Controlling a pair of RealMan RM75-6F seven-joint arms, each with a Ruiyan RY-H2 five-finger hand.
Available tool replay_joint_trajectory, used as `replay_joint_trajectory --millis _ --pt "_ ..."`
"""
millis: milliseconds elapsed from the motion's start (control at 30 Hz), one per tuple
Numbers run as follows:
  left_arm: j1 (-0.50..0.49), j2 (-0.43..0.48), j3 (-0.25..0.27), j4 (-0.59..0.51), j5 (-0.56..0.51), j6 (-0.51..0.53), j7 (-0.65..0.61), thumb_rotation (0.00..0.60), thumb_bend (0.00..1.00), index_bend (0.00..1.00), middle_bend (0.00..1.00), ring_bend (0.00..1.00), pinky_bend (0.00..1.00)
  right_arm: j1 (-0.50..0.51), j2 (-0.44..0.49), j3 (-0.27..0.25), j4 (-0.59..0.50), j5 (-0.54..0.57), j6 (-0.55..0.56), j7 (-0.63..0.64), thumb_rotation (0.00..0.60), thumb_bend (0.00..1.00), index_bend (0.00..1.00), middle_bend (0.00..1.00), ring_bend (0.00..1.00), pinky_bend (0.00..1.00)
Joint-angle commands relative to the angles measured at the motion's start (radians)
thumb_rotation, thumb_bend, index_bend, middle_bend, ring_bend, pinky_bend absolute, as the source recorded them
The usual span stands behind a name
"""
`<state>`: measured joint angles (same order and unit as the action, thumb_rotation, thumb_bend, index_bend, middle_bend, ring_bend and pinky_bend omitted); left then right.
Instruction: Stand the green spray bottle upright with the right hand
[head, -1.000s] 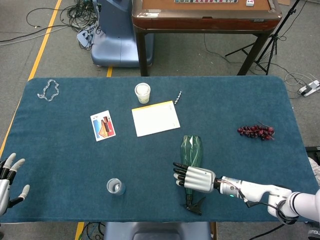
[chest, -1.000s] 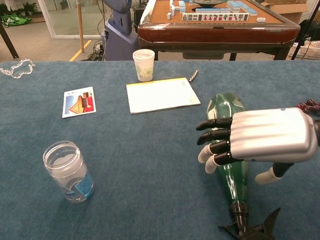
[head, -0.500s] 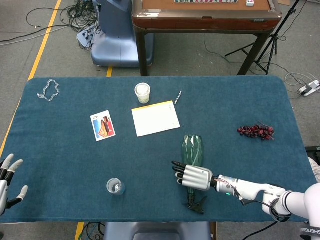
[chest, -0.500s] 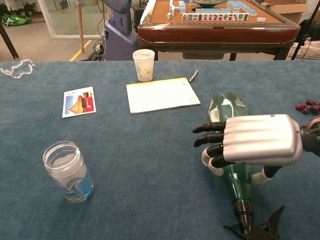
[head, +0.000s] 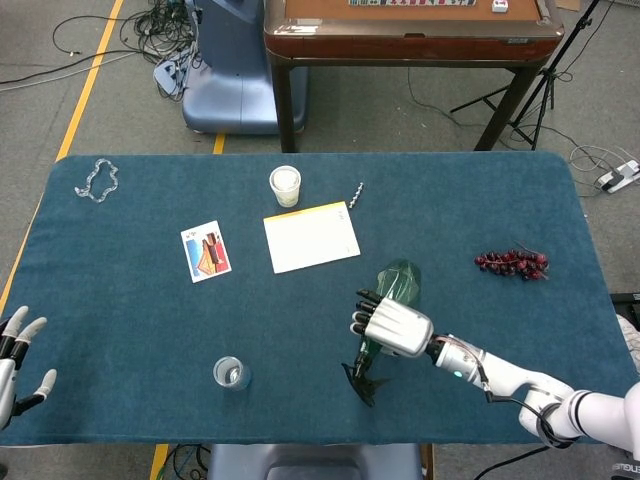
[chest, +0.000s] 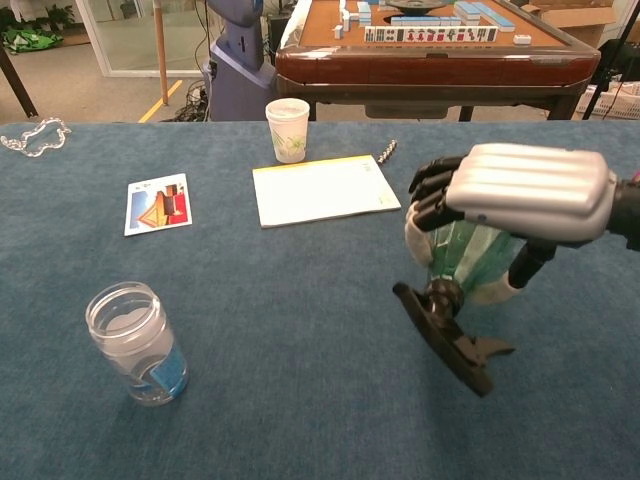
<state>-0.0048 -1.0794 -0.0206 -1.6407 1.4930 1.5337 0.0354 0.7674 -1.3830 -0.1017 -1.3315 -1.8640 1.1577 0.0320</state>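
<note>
The green spray bottle (head: 398, 283) (chest: 470, 262) is lifted off the blue cloth and tilted, its black trigger head (head: 361, 377) (chest: 455, 338) pointing toward the near edge and its base away. My right hand (head: 392, 325) (chest: 515, 192) grips it around the body from above, fingers curled over the left side and thumb under the right. My left hand (head: 15, 352) shows only at the far left edge of the head view, fingers spread, holding nothing.
A clear jar (head: 231, 373) (chest: 137, 342) stands near the front left. A notepad (head: 311, 236), paper cup (head: 285, 185), picture card (head: 205, 251), screw (head: 356, 192), chain (head: 97, 180) and grapes (head: 512, 263) lie around the table (head: 120, 330). A wooden table (head: 400, 30) stands behind.
My right hand has closed round the bottle and raised it off the cloth, swinging the trigger end up and to the left. The left hand has barely moved.
</note>
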Motion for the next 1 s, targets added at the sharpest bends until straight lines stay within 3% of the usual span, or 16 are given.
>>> replay_joint_trajectory --millis 33,433,767,1000 --pt "-0.002 0.000 -0.001 0.000 0.003 -0.002 -0.001 0.600 0.36 0.14 0.00 0.00 0.00 -0.048 0.022 0.043 -0.055 0.084 0.056 0.088 0.600 0.29 0.68 0.49 0.29 0.20" --pt "-0.016 0.001 -0.002 -0.007 0.005 -0.017 0.010 0.600 0.36 0.14 0.00 0.00 0.00 -0.170 0.049 0.135 -0.146 0.280 0.182 0.467 0.600 0.30 0.68 0.49 0.29 0.20" --pt "-0.019 0.000 0.000 -0.012 0.004 -0.022 0.020 0.600 0.36 0.14 0.00 0.00 0.00 -0.225 0.035 0.207 -0.166 0.467 0.084 0.856 0.600 0.30 0.68 0.47 0.29 0.20" --pt "-0.021 0.006 -0.002 -0.021 0.003 -0.023 0.028 0.600 0.36 0.14 0.00 0.00 0.00 -0.232 -0.002 0.247 -0.142 0.516 0.024 0.938 0.600 0.30 0.68 0.46 0.29 0.20"
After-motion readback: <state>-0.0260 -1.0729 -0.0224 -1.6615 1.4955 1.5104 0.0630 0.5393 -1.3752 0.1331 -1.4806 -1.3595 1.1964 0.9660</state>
